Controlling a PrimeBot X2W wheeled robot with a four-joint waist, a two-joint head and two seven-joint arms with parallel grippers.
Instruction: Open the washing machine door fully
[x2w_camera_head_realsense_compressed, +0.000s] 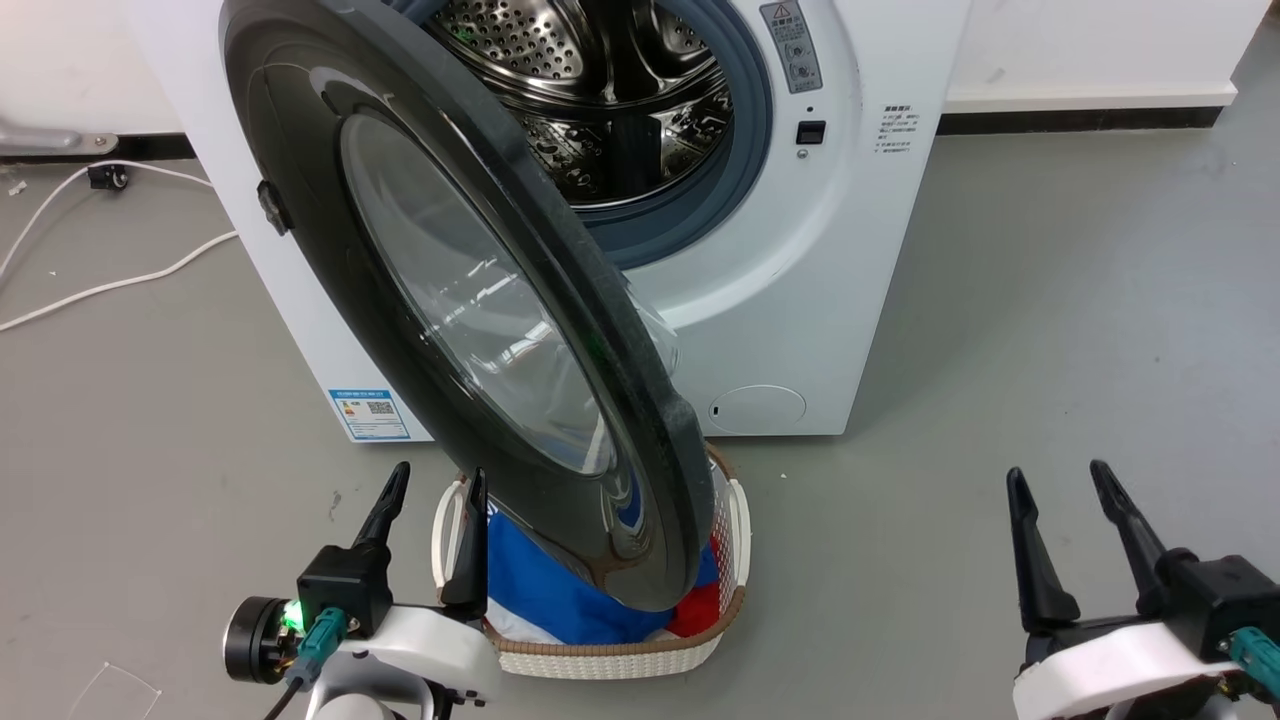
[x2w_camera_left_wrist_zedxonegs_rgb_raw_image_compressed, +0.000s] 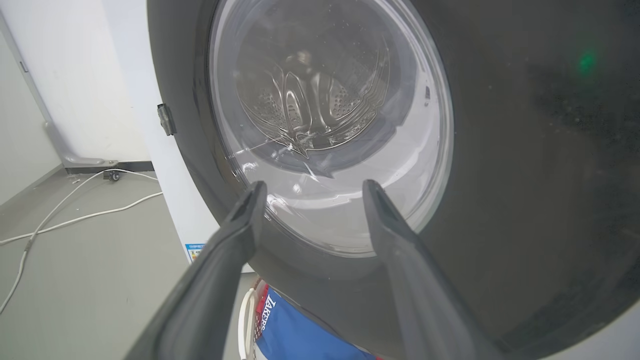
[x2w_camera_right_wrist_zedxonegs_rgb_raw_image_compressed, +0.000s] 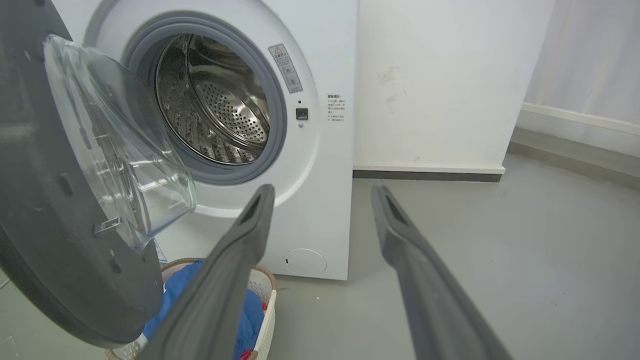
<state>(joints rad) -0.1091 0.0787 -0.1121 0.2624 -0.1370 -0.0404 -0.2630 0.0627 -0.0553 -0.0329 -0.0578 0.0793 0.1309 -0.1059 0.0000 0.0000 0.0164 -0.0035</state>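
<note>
In front of the white washing machine (x2w_camera_head_realsense_compressed: 800, 250), the washing machine door (x2w_camera_head_realsense_compressed: 300, 200) stood part open, swung out on its hinge at the view's left so that its thick black rim pointed toward the robot and the steel drum (x2w_camera_head_realsense_compressed: 600, 60) showed behind it. The door's lower edge hung over a white woven laundry basket (x2w_camera_head_realsense_compressed: 738, 520) that held blue and red cloth and sat on the grey floor just before the machine. The left gripper (x2w_camera_head_realsense_compressed: 438, 478) was at the lower left, close by the door's outer face, its two dark fingers spread apart and holding nothing; in its wrist view they framed the lower part of the clear glass window, though whether either finger touched the door could not be told. The right gripper (x2w_camera_head_realsense_compressed: 1058, 472) was at the lower right, well apart from the door and the basket, its fingers likewise spread wide and empty above bare floor. A white cable (x2w_camera_head_realsense_compressed: 100, 285) lay on the floor to the left of the machine.
</note>
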